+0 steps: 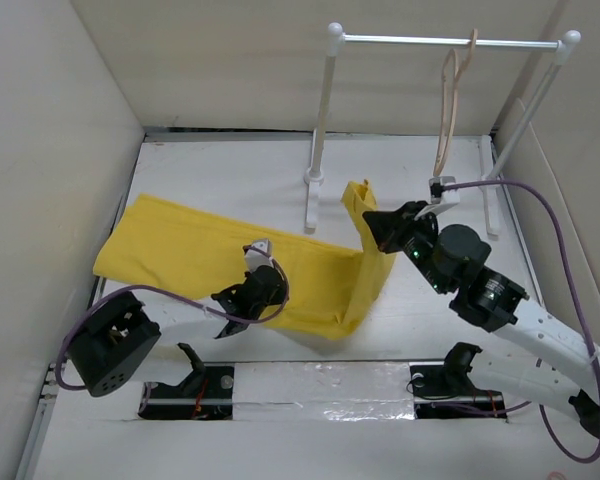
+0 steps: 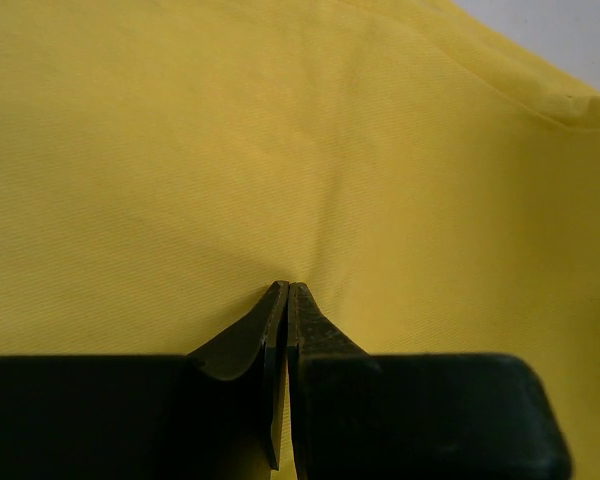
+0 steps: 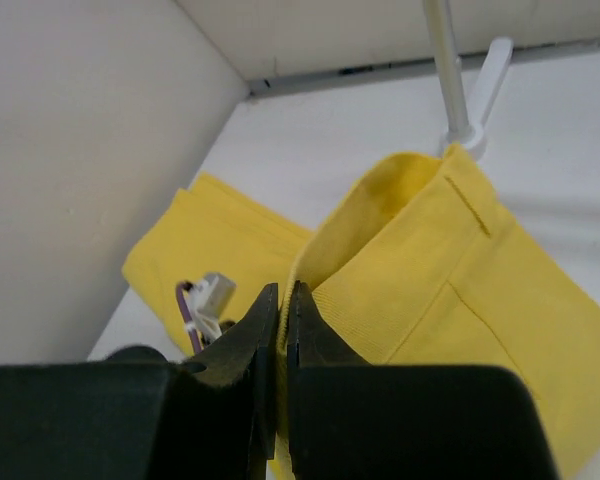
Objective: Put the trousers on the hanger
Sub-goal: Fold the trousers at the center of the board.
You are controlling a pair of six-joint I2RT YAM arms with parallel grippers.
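Note:
The yellow trousers (image 1: pixel 190 255) lie flat across the table from the left wall to the middle. Their right end is lifted into an upright fold (image 1: pixel 365 215). My right gripper (image 1: pixel 372 224) is shut on the edge of that raised end, and the cloth shows clamped between its jaws in the right wrist view (image 3: pixel 283 292). My left gripper (image 1: pixel 248 297) sits low on the middle of the trousers, near their front edge. In the left wrist view (image 2: pixel 287 287) it is shut, with cloth creases (image 2: pixel 310 190) running into its tip. The beige hanger (image 1: pixel 452 100) hangs from the rail at the back right, apart from both grippers.
The white rail (image 1: pixel 450 41) stands on two posts at the back; its left post foot (image 1: pixel 313 200) is just behind the raised cloth. White walls close in on the left, back and right. A purple cable (image 1: pixel 540 200) loops beside the right arm.

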